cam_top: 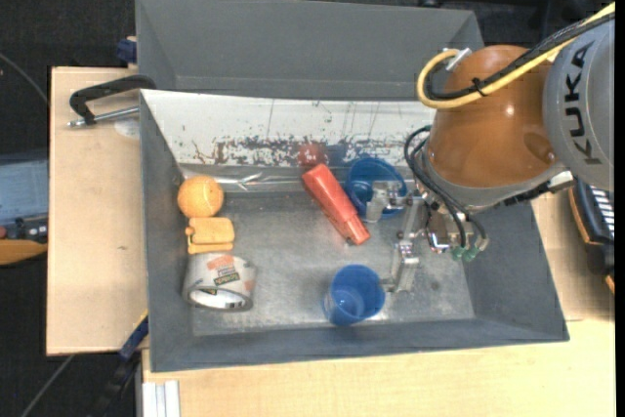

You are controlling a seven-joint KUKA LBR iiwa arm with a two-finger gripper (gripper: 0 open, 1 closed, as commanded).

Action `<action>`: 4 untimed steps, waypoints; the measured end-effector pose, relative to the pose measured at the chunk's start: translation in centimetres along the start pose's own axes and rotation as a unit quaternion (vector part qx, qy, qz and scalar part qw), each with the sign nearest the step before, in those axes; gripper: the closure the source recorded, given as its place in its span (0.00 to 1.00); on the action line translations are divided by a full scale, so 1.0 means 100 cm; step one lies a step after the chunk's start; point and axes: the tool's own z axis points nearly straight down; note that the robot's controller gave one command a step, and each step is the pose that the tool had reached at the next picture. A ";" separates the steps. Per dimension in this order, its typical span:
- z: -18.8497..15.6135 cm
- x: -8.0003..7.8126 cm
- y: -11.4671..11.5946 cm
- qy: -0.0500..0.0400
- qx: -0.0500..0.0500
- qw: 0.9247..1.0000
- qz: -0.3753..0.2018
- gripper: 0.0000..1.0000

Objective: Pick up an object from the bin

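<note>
Grey metal bin [161, 210], viewed from above. Arm coming in from view-right, w/ orange wrist cover [488, 127] over the bin's right side. Below it, gripper [391, 237] low in the right half of the bin, over bare floor btwn two cups. Both fingers [401, 267] spread apart, open, nothing held btwn them.

Nearest thing: blue plastic cup [352, 296] by the front wall, approx mid-bin, opening toward the camera. Front fingertip just beside its right rim; touching or not, can't tell. Rear fingertip close to a second blue cup [373, 177] at the back wall, partly hidden by gripper parts.

Red-orange tapered cylinder [335, 202] lying diagonal on the floor, upper end toward the back wall, lower end toward the gripper, just view-left of it and apart from the fingers.

View-left side, well apart from the gripper:
- orange ball [200, 196] near the back-left corner
- yellow-orange rounded block [211, 234] right in front of the ball, touching or nearly so
- white-and-silver roll w/ printed label [220, 282] nearer the front-left corner, just beside the block
</note>
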 end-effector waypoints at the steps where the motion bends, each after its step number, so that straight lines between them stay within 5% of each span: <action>1: -0.004 -0.001 0.000 -0.004 0.000 1.000 0.001 0.00; 2: 0.040 -0.031 0.026 -0.006 0.000 1.000 -0.001 0.00; 4: 0.079 -0.042 0.028 -0.006 -0.002 1.000 0.013 0.00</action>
